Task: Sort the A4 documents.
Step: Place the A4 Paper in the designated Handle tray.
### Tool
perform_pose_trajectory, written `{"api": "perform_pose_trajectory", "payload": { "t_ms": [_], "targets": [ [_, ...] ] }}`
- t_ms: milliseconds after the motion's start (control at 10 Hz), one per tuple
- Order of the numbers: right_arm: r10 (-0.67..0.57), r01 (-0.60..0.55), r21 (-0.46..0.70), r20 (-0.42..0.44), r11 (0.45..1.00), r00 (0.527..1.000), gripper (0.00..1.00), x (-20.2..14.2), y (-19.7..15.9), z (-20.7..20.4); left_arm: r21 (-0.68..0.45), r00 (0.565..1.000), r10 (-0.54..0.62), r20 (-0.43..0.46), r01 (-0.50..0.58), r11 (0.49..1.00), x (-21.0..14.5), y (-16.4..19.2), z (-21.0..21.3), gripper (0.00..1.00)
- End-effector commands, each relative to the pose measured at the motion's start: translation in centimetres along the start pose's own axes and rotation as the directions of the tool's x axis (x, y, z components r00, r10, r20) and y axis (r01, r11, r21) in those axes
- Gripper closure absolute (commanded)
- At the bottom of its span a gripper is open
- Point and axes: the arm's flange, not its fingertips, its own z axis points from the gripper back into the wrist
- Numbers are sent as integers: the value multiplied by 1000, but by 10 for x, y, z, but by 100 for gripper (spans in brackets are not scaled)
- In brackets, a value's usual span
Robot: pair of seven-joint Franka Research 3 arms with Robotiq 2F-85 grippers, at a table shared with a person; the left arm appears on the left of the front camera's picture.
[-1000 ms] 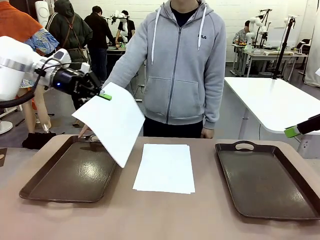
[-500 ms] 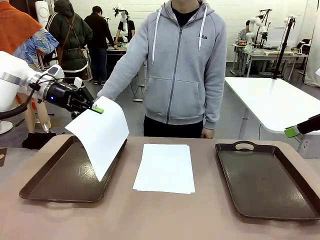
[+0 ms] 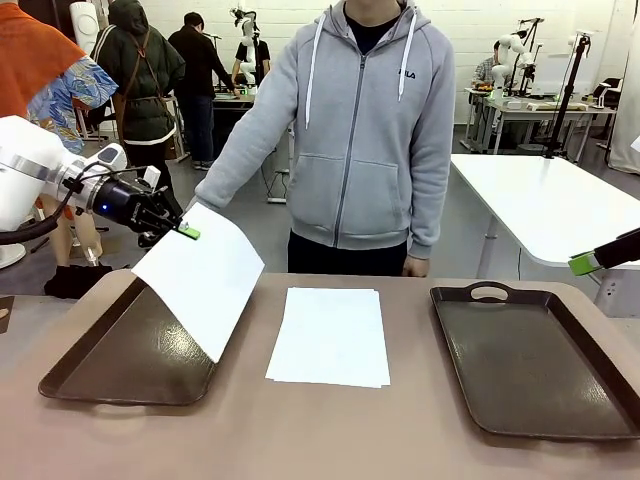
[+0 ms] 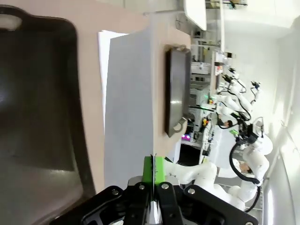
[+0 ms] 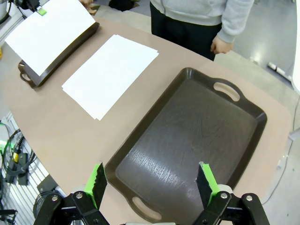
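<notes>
The left gripper [image 3: 186,232], clamped on a corner of one white sheet [image 3: 200,275], is sinking and drawing back toward the robot's left. The sheet is coming down with it, sliding away from the stack [image 3: 330,335] on the worktop and hanging lower over the left tray [image 3: 110,365], its bottom corner nearing the tray's right rim.

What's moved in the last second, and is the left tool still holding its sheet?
The left tool, shut on one A4 sheet, carried it down and toward the robot's left, over the left tray. Nothing was let go. The stack of sheets, the right tray and the open right tool stayed put.
</notes>
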Motion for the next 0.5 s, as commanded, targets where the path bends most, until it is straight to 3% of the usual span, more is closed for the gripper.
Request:
{"api": "perform_pose_trajectory", "payload": {
  "t_ms": [0,200,400],
  "targets": [
    [1,-1,12,3,1000,1000,0,0,0,-1,44,999,39,-12,-38,998,3,12,-4,99],
    [1,-1,12,3,1000,1000,0,0,0,-1,29,996,92,-10,-92,995,5,32,-7,99],
    [1,-1,12,3,1000,1000,0,0,0,-1,107,989,148,7,-148,983,3,48,-5,99]
  ]
}}
